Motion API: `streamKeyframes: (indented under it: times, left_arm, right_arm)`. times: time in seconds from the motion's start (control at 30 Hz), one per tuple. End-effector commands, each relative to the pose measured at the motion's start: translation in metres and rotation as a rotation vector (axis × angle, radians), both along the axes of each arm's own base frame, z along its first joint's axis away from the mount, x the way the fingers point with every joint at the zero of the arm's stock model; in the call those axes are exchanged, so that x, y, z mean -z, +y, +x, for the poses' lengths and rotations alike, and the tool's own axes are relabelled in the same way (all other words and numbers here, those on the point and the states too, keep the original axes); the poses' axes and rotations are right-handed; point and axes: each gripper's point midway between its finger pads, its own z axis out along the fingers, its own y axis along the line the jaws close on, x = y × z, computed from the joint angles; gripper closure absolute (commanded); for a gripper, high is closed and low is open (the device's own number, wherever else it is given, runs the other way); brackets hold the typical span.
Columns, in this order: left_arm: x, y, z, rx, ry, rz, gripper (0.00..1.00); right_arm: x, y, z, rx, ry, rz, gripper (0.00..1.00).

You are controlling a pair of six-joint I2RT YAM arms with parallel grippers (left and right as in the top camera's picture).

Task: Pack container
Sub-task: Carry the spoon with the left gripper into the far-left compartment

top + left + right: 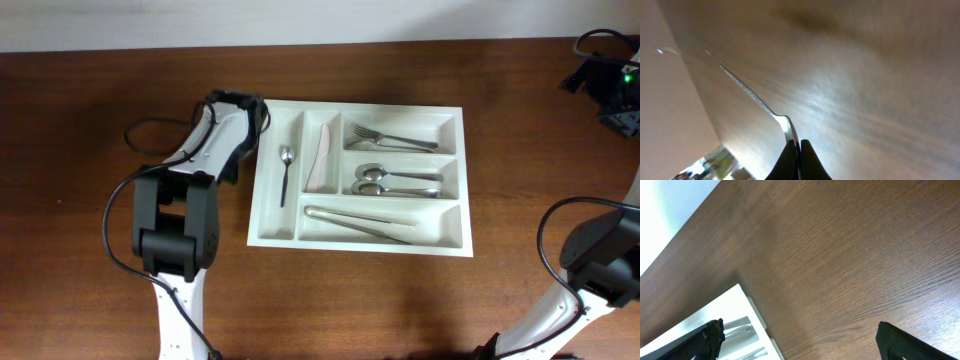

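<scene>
**Container** (pixel 281 225): white, smooth moulded plastic, rectangular with rounded rims and five compartments. It lies at the centre of the dark wood-grain table (pixel 80 150) and holds steel cutlery (pixel 395 139).

**Left gripper** (pixel 796 159): at the tray's 10 o'clock corner, fingers pressed together on a thin, glossy metal utensil (pixel 747 92).

**Right gripper** (pixel 805 335): fingers spread wide, holding nothing.

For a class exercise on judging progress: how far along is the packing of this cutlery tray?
Done: all five compartments of the container hold cutlery. In hand: the left gripper is shut on a thin metal utensil. Left: placing it; no loose cutlery shows on the table. The right gripper is open, empty.
</scene>
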Motion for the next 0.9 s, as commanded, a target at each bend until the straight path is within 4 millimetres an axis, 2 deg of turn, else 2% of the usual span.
streamKeyframes:
  times: [0.0, 0.07, 0.1, 0.17, 0.2, 0.3, 0.37, 0.47, 0.6, 0.73, 0.8, 0.87]
  left_arm:
    - [-0.047, -0.009, 0.031, 0.006, -0.194, 0.022, 0.98]
    - [-0.071, -0.020, 0.043, 0.032, -0.270, -0.003, 0.98]
    - [-0.089, -0.032, 0.052, 0.077, -0.317, -0.028, 0.98]
    - [-0.110, -0.052, 0.062, 0.146, -0.370, -0.071, 0.98]
    - [-0.117, -0.062, 0.065, 0.180, -0.389, -0.098, 0.98]
    - [-0.128, -0.113, 0.075, 0.364, -0.399, -0.246, 0.98]
    - [-0.127, -0.151, 0.076, 0.511, -0.364, -0.338, 0.98]
    - [-0.121, -0.197, 0.067, 0.720, -0.282, -0.420, 0.98]
    - [-0.109, -0.249, 0.047, 1.021, -0.129, -0.496, 0.98]
    - [-0.090, -0.277, 0.026, 1.249, 0.032, -0.569, 0.98]
    - [-0.082, -0.281, 0.014, 1.327, 0.114, -0.607, 0.98]
    - [-0.076, -0.273, 0.007, 1.326, 0.175, -0.607, 0.98]
  right_arm:
    - [0.000, -0.001, -0.001, 0.010, 0.000, 0.008, 0.01]
    - [0.000, -0.001, -0.001, 0.010, 0.000, 0.008, 0.01]
    - [0.000, -0.001, -0.001, 0.010, 0.000, 0.008, 0.01]
    - [0.000, -0.001, -0.001, 0.010, 0.000, 0.008, 0.01]
    - [0.000, -0.001, -0.001, 0.010, 0.000, 0.008, 0.01]
    - [0.000, -0.001, -0.001, 0.010, 0.000, 0.008, 0.01]
    - [0.000, -0.001, -0.001, 0.010, 0.000, 0.008, 0.01]
    - [0.000, -0.001, -0.001, 0.010, 0.000, 0.008, 0.01]
    - [0.000, -0.001, -0.001, 0.010, 0.000, 0.008, 0.01]
    - [0.000, -0.001, -0.001, 0.010, 0.000, 0.008, 0.01]
    - [0.000, -0.001, -0.001, 0.010, 0.000, 0.008, 0.01]
    - [0.000, -0.001, -0.001, 0.010, 0.000, 0.008, 0.01]
